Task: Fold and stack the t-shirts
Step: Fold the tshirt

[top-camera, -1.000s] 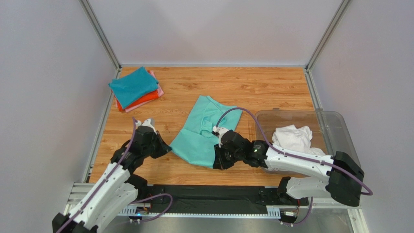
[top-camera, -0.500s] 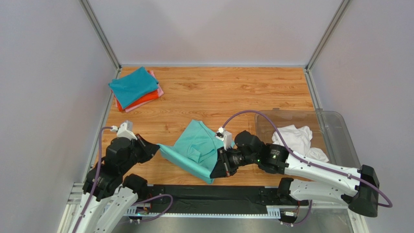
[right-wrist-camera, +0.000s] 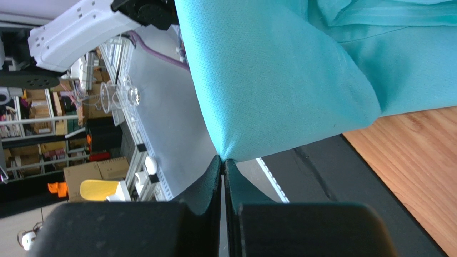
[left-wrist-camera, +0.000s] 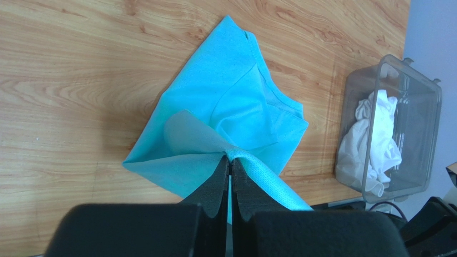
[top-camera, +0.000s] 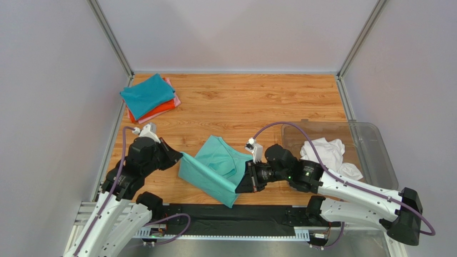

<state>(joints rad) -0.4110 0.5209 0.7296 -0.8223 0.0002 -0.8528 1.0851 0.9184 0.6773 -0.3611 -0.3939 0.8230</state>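
Three t-shirts [top-camera: 149, 99] stacked, worktop's [top-camera: 257, 96] far-left corner; left gripper [left-wrist-camera: 230, 160] and right gripper [right-wrist-camera: 221, 159] clamp the mint-green shirt [top-camera: 214, 160] mid-fold; white shirt [top-camera: 322, 151] unfolded.

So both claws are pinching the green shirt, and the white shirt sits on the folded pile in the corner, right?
Not quite: the white shirt lies crumpled in the clear bin, not on the folded pile; the top view shows it. The left gripper and right gripper do both pinch the green shirt.
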